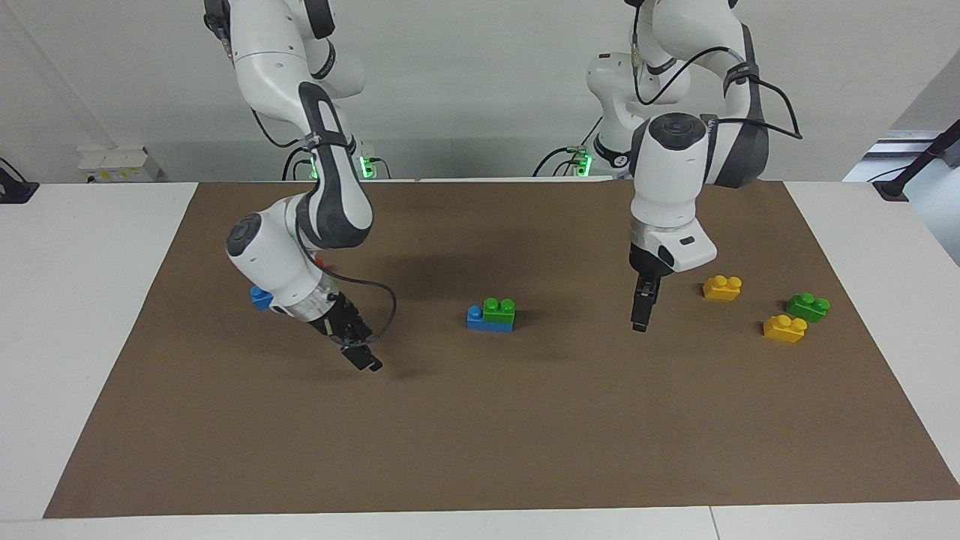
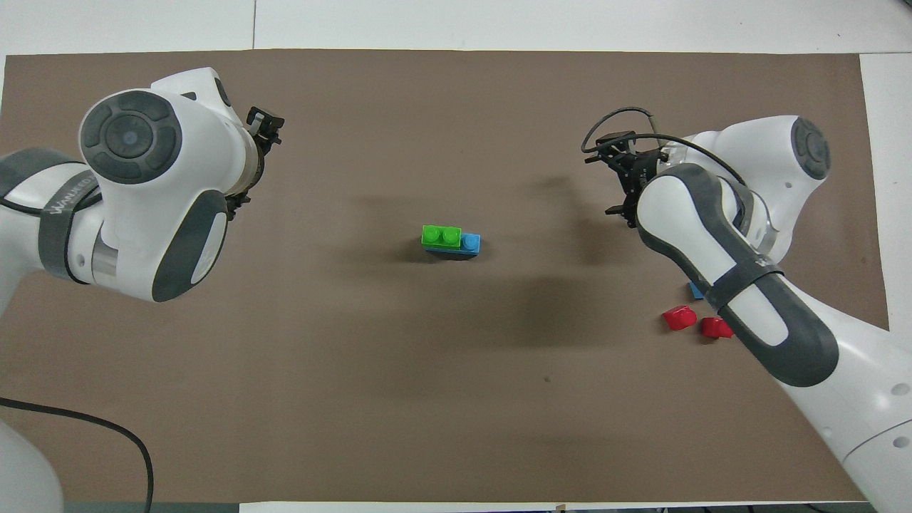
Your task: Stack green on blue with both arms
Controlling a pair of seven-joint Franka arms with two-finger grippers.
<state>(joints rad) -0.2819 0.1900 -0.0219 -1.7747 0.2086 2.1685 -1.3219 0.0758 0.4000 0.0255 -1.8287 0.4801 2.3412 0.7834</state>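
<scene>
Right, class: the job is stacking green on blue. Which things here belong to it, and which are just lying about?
Belongs to the job:
- green brick, sitting on the blue brick at mid-mat
- left gripper and right gripper, both raised and empty

Lying about:
- second green brick
- two yellow bricks
- two red pieces
- second blue brick, mostly hidden
</scene>
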